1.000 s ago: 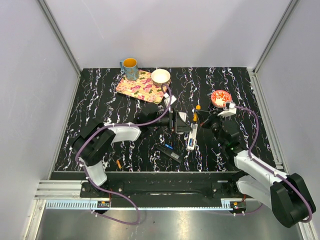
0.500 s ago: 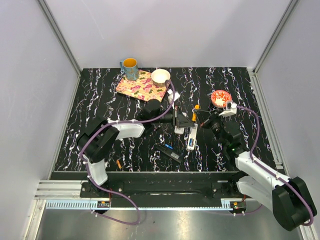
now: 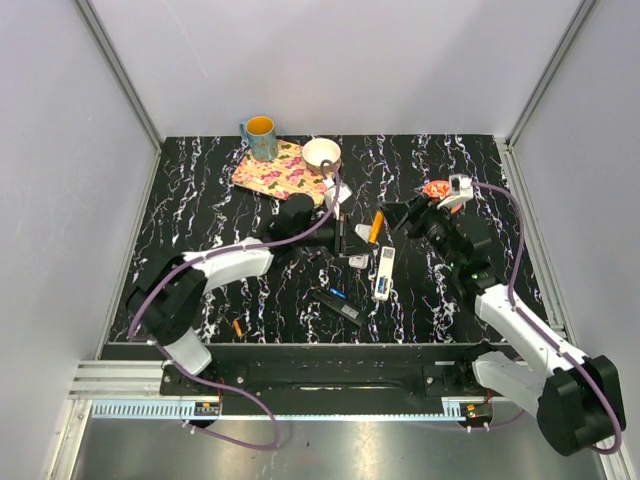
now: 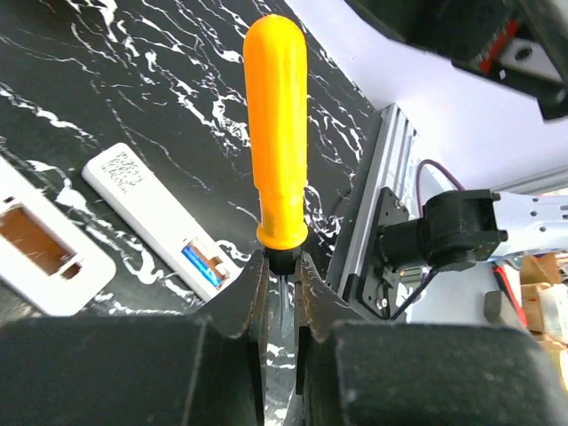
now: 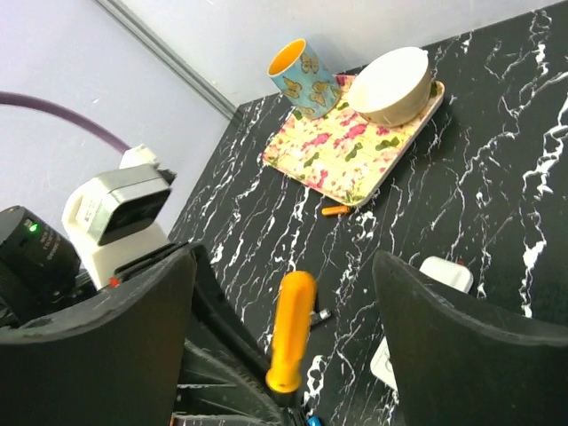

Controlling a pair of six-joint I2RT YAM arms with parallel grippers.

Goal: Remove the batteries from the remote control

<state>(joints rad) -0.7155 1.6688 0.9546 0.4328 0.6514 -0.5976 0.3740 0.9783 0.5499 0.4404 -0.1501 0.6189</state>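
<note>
1. The left gripper (image 4: 280, 271) is clamped on the metal shaft of a screwdriver (image 4: 277, 133); its orange handle sticks straight out beyond the jaws.
2. The right gripper (image 3: 398, 216) faces the left one from just beyond the handle's end; its fingers (image 5: 133, 337) are spread wide and hold nothing; in the right wrist view the handle stands between them, touching neither.
3. The white remote (image 4: 151, 217) lies flat on the table (image 4: 106, 80), below and to the left of the held screwdriver in the left wrist view; its compartment is uncovered at the end nearest the left gripper.
4. A blue battery (image 4: 197, 262) sits in that uncovered compartment, just left of the left gripper's jaws.
5. A second white piece (image 4: 44, 253) with a brownish recess lies further left of the same gripper, beside the white remote; what it is I cannot tell.
6. An orange battery (image 5: 335, 209) lies loose on the table ahead of the right gripper, just short of the flowered tray (image 5: 351, 146).
7. The tray carries a cream bowl (image 5: 390, 84); a blue mug (image 5: 300, 64) stands at its far corner; both are well ahead of the right gripper.
</note>
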